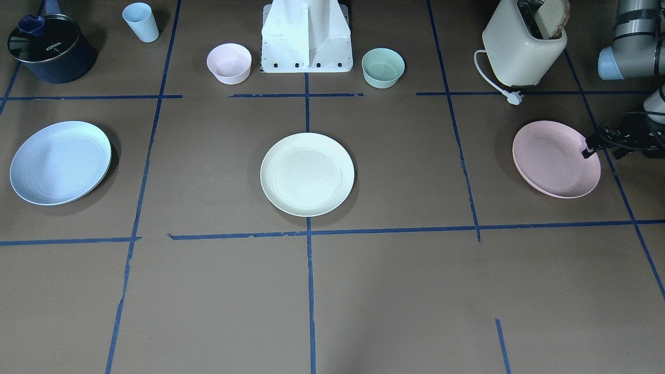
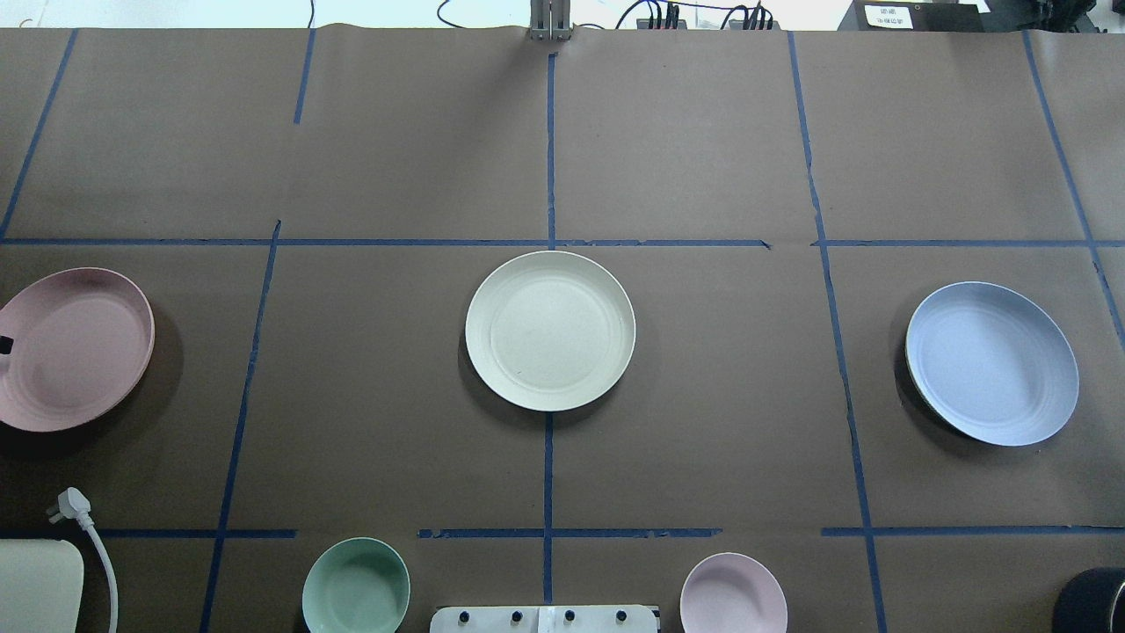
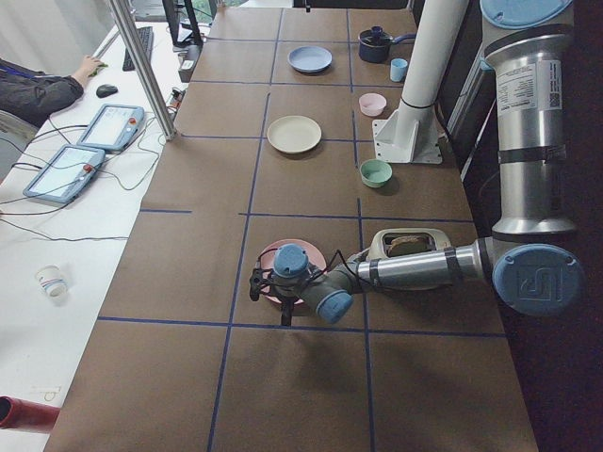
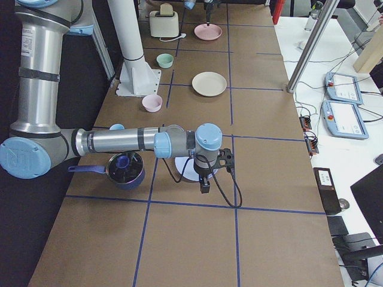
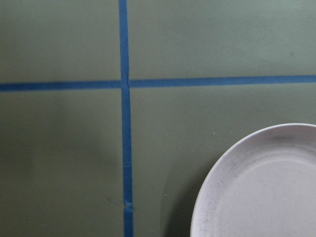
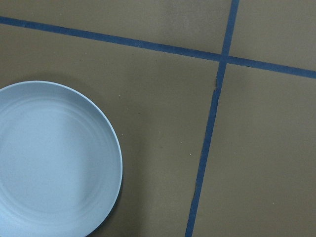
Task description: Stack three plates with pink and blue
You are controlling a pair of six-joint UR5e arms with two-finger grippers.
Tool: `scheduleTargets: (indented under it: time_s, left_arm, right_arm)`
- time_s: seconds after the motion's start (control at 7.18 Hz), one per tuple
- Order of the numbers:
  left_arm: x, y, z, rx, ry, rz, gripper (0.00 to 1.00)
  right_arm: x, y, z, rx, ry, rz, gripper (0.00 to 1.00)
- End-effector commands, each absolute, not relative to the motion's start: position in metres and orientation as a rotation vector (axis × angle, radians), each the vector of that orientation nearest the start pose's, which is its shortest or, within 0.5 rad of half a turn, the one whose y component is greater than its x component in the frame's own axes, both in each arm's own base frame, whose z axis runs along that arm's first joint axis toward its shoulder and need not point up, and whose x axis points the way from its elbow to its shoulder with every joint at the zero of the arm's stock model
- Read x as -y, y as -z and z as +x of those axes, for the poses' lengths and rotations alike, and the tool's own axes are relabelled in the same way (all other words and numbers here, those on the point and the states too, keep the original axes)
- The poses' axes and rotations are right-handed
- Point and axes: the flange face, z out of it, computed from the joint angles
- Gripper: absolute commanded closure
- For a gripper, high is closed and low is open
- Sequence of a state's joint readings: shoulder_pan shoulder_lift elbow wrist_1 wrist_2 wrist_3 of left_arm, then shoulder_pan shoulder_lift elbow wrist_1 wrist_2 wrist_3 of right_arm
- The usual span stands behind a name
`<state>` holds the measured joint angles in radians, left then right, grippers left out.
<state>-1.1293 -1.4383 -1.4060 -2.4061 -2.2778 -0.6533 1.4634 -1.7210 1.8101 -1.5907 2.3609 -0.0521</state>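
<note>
The cream-white plate (image 1: 307,174) lies flat at the table's middle. The pale pink plate (image 1: 556,159) is on my left side and casts a wide shadow, as if raised. My left gripper (image 1: 587,152) is just starting to close at its outer rim; only a black fingertip (image 2: 4,345) shows in the overhead view. The pale blue plate (image 1: 61,162) is on my right side, also with a wide shadow. My right gripper (image 4: 205,182) shows only in the exterior right view, above the blue plate's (image 4: 187,169) edge; it is open. The wrist views show the pink plate (image 5: 261,187) and the blue plate (image 6: 49,158), no fingers.
Near the robot's base (image 1: 306,39) stand a small pink bowl (image 1: 229,63) and a green bowl (image 1: 383,67). A toaster (image 1: 522,47) with its plug (image 1: 514,97) is behind the pink plate. A dark pot (image 1: 52,48) and a light-blue cup (image 1: 141,22) are behind the blue plate.
</note>
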Motion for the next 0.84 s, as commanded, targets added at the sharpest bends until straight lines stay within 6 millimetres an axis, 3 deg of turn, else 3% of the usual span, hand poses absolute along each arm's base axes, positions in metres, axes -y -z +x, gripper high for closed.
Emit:
scheduleTargets:
  time_s: [0.0, 0.56, 0.7]
  left_arm:
    - [0.428, -0.713, 0.13, -0.859, 0.005, 0.073, 0.92]
    - [0.427, -0.703, 0.134, -0.905, -0.017, 0.056, 1.0]
    - [0.43, -0.678, 0.144, -1.016, -0.016, -0.011, 1.0]
  right_arm:
    - [0.436, -0.611, 0.016, 0.792, 0.18, 0.044, 0.0]
    - [0.435, -0.611, 0.016, 0.792, 0.179, 0.045, 0.0]
    - [0.434, -0.611, 0.016, 0.792, 0.178, 0.042, 0.0]
